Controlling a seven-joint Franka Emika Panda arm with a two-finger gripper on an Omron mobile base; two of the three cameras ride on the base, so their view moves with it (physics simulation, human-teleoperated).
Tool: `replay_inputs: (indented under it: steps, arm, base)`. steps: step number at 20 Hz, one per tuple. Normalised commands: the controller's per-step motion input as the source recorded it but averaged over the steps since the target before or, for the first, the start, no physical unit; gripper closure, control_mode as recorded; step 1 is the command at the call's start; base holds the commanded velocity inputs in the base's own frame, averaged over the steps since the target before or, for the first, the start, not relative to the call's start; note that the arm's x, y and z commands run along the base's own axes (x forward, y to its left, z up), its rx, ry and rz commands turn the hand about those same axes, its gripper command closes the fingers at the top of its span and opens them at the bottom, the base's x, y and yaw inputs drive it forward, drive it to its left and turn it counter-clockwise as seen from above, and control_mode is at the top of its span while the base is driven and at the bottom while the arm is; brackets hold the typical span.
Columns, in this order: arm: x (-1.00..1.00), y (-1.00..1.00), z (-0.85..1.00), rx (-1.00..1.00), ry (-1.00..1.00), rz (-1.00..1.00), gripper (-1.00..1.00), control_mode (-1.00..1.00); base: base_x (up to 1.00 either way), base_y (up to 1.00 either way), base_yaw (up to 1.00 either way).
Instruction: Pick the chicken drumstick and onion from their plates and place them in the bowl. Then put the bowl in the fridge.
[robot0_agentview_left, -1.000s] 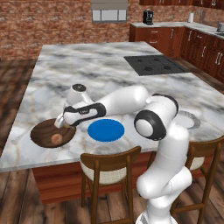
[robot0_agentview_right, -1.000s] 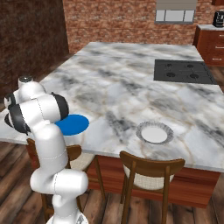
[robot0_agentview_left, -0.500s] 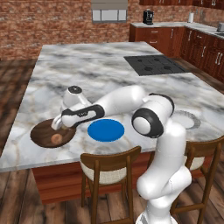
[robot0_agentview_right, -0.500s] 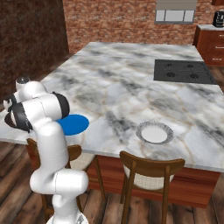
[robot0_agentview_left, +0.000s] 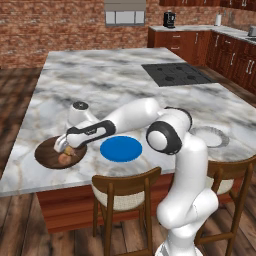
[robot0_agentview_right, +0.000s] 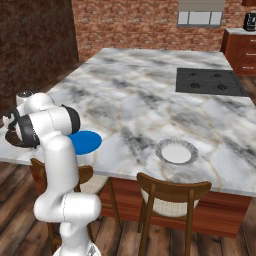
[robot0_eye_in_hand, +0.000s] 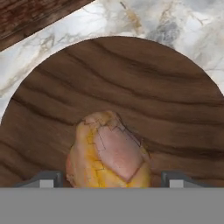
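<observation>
The dark wooden bowl (robot0_agentview_left: 47, 155) sits near the island's front left corner, and its grain runs across the hand view (robot0_eye_in_hand: 131, 78). In it lies the yellowish-tan chicken drumstick (robot0_eye_in_hand: 109, 153), also visible as a tan piece (robot0_agentview_left: 64, 158) from the left base view. My gripper (robot0_eye_in_hand: 109, 179) hangs low over the bowl (robot0_agentview_left: 64, 148), open, with a finger tip on each side of the drumstick and a gap to it. The blue plate (robot0_agentview_left: 120, 148) and the pale grey-white plate (robot0_agentview_left: 210, 136) are bare. The onion is hidden. The fridge is out of view.
A black cooktop (robot0_agentview_left: 177, 73) is set into the marble island (robot0_agentview_left: 110, 85) at the far right. Two wooden chairs (robot0_agentview_left: 125, 192) stand along the front edge, close to my base. Counters and cabinets (robot0_agentview_left: 200, 40) line the back wall.
My hand has shifted a little to the left and dropped lower over the bowl. The plates and the bowl have stayed where they were.
</observation>
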Motion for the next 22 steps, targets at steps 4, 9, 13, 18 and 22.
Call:
replay_inputs:
  steps: [4, 9, 13, 18, 22]
  arm:
    - [0.0, 0.01, -0.02, 0.0, 0.05, 0.0, -1.0, -1.0]
    - [-0.05, 0.0, 0.18, 0.0, 0.02, 0.0, -1.0, -1.0]
    - [-0.15, 0.0, 0.45, 0.02, 0.0, 0.0, -1.0, -1.0]
    - [-0.45, -0.05, 0.36, 0.02, 0.0, -0.09, -1.0, -1.0]
    - [-0.57, -0.07, 0.07, 0.0, -0.03, -0.27, -1.0, -1.0]
  base:
    - [0.0, 0.0, 0.0]
    - [0.0, 0.0, 0.0]
    - [0.0, 0.0, 0.0]
    - [0.0, 0.0, 0.0]
    - [0.0, 0.0, 0.0]
